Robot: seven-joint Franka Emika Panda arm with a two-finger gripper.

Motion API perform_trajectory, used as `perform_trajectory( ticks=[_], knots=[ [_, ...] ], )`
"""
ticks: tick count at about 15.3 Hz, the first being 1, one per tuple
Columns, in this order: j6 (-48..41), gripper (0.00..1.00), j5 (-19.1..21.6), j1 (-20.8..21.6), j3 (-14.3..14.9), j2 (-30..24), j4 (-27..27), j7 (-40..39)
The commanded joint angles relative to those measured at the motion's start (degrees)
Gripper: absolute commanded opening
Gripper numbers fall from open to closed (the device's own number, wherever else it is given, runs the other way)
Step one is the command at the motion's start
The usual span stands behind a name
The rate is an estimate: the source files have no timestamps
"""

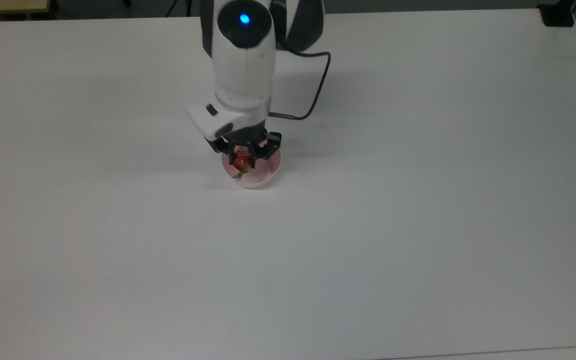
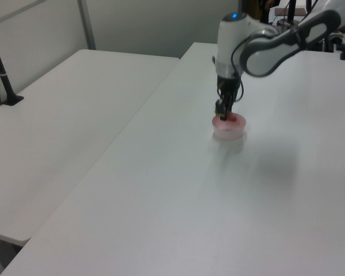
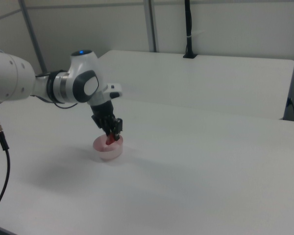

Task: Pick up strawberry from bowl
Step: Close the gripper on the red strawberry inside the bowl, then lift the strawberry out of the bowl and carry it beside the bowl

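My gripper (image 1: 242, 158) is shut on the small red strawberry (image 1: 240, 163), whose green cap points sideways. The strawberry sits just above the top view's left part of the pale pink bowl (image 1: 263, 172). In the left view the gripper (image 2: 222, 114) hangs over the bowl (image 2: 230, 131) at its left rim. In the right view the strawberry (image 3: 110, 140) shows red under the gripper (image 3: 113, 133), slightly above the bowl (image 3: 108, 152).
The bowl stands on a wide white table (image 1: 368, 250). A black cable (image 1: 319, 85) loops from the wrist. A black mount (image 1: 558, 15) sits at the top view's far right corner. A second table (image 2: 63, 115) with a black post (image 2: 3, 75) adjoins in the left view.
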State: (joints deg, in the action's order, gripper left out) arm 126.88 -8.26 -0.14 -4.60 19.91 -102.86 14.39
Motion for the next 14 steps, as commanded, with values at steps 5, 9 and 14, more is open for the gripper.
perform_trajectory(
  ticks=[5, 9, 14],
  knots=[
    [-11.57, 0.3, -1.85, -8.55, 0.65, -7.18, -2.26, -11.75],
    [-10.78, 0.3, -5.98, -13.4, 0.65, -3.84, -2.61, -13.68],
    [-7.88, 0.51, -6.25, -13.66, 0.65, -0.41, -2.35, -13.95]
  ],
)
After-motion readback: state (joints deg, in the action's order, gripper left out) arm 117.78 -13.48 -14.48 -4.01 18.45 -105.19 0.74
